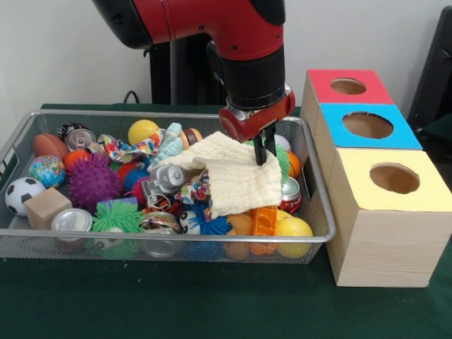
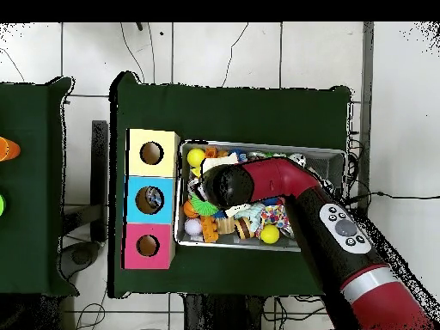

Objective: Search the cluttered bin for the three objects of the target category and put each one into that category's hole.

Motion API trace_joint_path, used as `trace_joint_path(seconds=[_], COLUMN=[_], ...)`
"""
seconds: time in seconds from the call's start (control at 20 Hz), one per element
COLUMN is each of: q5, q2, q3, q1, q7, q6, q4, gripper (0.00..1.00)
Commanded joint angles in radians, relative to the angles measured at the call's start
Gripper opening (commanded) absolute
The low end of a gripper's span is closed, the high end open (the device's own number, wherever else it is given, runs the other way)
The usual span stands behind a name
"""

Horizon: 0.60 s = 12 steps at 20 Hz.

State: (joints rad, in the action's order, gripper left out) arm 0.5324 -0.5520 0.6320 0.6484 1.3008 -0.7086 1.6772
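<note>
The cluttered wire-mesh bin [image 1: 169,113] is full of balls, spiky toys, cans and cloths. My gripper [image 1: 265,150] hangs over the bin's right part, with its dark fingers close together on the upper edge of a cream waffle cloth [image 1: 240,180] that drapes over the toys. The blue-topped box [image 1: 332,131] with its round hole [image 1: 367,125] stands right of the bin, between the red and yellow boxes. In the overhead view my arm [image 2: 266,176] covers the gripper and much of the bin [image 2: 258,144]. The blue box's hole [image 2: 150,199] lies left of the bin.
A red-topped box [image 1: 321,81] stands behind the blue one and a yellow-topped box [image 1: 353,166] in front. In the bin are a purple spiky ball [image 1: 92,182], a wooden block [image 1: 46,207], a soccer ball [image 1: 22,194] and a yellow ball [image 1: 143,131].
</note>
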Motion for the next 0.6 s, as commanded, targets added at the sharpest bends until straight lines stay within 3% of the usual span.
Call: trace_joint_path(seconds=[0.05, 0.6], q5=[-0.001, 0.028], q2=[0.026, 0.019], q3=[0.016, -0.018], q1=[0.01, 0.005], q7=[-0.018, -0.032], q6=[0.007, -0.027], q4=[0.003, 0.003], gripper=[0.0, 0.0])
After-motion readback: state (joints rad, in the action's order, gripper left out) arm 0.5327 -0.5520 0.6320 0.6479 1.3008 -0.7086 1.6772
